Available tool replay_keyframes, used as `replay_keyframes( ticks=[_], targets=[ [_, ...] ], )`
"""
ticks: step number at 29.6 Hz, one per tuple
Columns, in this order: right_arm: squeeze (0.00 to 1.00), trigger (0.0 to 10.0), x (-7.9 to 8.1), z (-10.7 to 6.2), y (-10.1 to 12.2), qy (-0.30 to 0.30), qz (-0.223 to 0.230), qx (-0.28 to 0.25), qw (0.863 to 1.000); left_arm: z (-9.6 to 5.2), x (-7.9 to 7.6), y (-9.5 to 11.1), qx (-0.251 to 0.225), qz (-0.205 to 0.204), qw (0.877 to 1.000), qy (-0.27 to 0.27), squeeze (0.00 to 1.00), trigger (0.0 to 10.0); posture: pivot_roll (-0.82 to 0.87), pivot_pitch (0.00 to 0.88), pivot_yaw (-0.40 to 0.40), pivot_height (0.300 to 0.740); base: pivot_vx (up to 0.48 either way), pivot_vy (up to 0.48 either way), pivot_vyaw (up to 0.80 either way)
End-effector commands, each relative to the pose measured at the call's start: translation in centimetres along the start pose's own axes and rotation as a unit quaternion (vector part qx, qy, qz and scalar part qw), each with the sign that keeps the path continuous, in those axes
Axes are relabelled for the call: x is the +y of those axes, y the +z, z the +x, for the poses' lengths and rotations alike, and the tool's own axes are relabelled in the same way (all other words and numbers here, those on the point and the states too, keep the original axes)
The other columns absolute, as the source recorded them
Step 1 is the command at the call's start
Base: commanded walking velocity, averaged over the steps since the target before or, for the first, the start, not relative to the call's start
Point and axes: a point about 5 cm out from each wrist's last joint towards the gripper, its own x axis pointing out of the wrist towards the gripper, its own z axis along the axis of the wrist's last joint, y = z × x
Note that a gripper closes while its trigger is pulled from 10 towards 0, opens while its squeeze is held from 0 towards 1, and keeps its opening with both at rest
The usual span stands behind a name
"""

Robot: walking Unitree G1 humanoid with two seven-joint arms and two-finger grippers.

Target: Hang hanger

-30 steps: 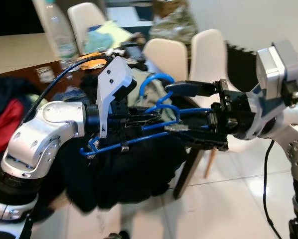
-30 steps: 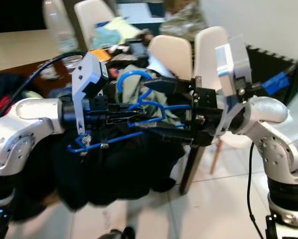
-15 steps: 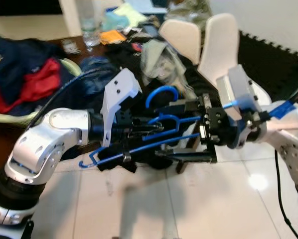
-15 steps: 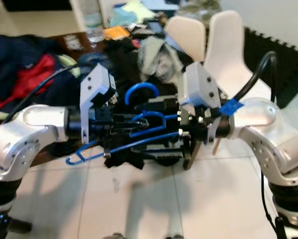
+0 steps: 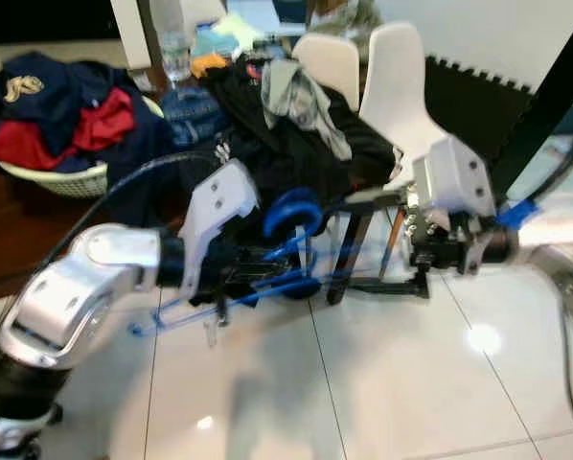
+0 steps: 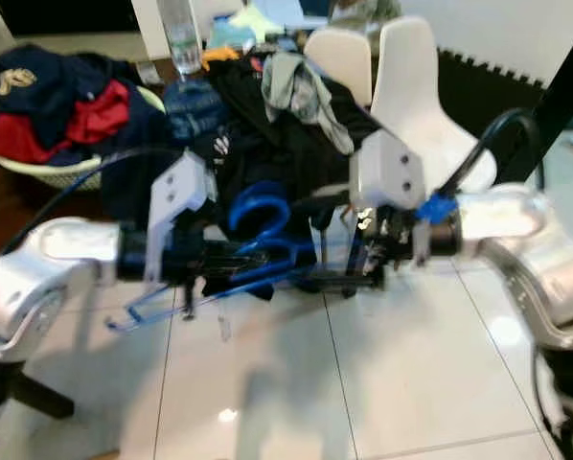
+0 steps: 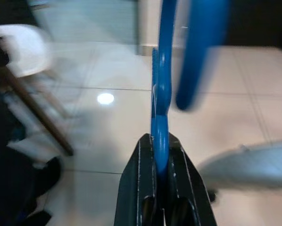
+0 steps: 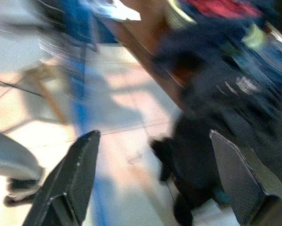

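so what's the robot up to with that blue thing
It is carrying a blue hanger. The left hand is shut on the hanger's wire, holding it out over the tiled floor. The right hand is open, its fingers apart beside the hanger. Behind them a table is piled with clothes. The hanger is not yet hung.

- Both arms: rounded silver metallic housings, segmented at the joints by black rings.
- Left arm (image 5: 76, 287): a black cable arcs above the forearm to the wrist; a white angular bracket plate with small dark screw holes stands at the wrist.
- Left pincer (image 7: 161, 188): black, flat-sided fingers tapering toward the tip.
- Right arm (image 6: 516, 235): a white boxy wrist housing, a blue tag beside it, and a black cable looping over the forearm.
- Right pincer (image 8: 155, 181): two long black fingers with flat faces and bevelled edges.
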Motion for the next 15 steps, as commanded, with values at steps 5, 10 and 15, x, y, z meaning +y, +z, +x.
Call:
replay_keyframes(
  ticks=[5,10,15],
  targets=[
    [0.00,10.0,-0.4,-0.9,-0.6,-0.015,-0.010,0.023,1.000,-1.1,-1.0,-0.3,0.015,0.015,0.999,-0.041,0.00,10.0,0.10,0.131,0.001,0.740,0.000,0.000,0.00],
    [0.00,10.0,0.5,-0.4,-0.5,0.029,-0.001,0.005,1.000,-0.7,-1.5,0.2,-0.005,0.040,0.997,-0.062,0.00,10.0,0.10,0.125,0.000,0.740,0.000,0.000,0.00],
    [0.00,10.0,0.8,-1.0,-0.6,0.070,0.025,-0.005,0.997,-0.6,-1.9,0.0,-0.013,0.049,0.995,-0.088,0.00,10.0,0.09,0.126,-0.002,0.740,0.000,0.000,0.00]
  ],
)
